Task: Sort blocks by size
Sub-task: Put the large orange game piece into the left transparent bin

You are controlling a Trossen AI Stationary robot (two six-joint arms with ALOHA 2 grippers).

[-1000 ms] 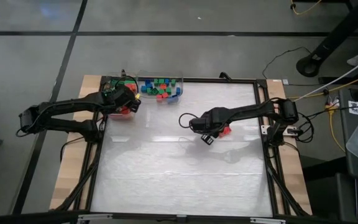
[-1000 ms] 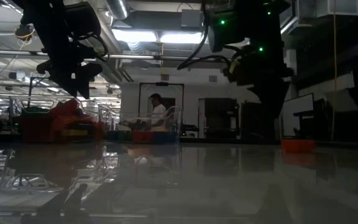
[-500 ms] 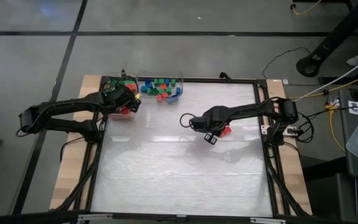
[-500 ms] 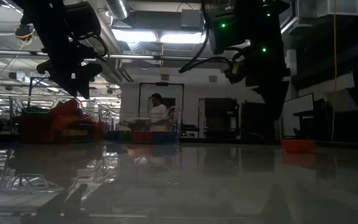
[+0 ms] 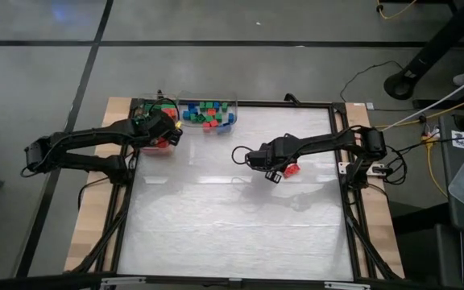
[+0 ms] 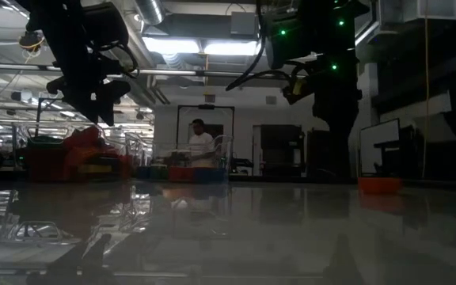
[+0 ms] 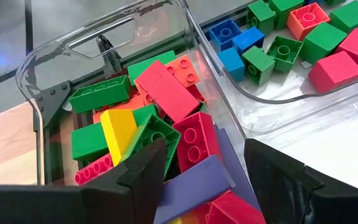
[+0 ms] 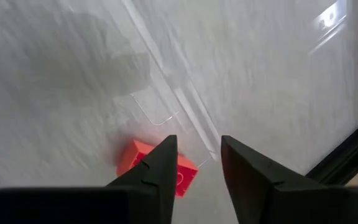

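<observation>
Right jaws: your right gripper [image 8: 194,163] hangs well above the surface [image 5: 232,217] with its jaws a little apart. They hold nothing.
Red block: one red block [image 8: 157,167] lies on the surface below, near the tip of one right finger. From above you see it just beside the right gripper, on the side toward the right edge. It sits alone, well apart from the bins.
Left jaws: your left gripper [image 7: 204,163] hangs over the long-block bin with its jaws half open. They hold nothing.
Long-block bin: this clear bin [image 7: 39,65] at the far left corner is full of long blocks [image 7: 166,93], red, green, yellow and purple, piled on each other.
Small-block bin: the clear bin [image 5: 234,105] right next to it holds short square blocks [image 7: 278,53], blue, green, red and orange.
Done: almost all blocks look sorted into the two bins.
Left to do: I think only the lone red block is left. You need to pick it up and drop it in the bin that fits its size. I cannot tell its size for sure from here.
Person: someone stands far off in the room behind.
</observation>
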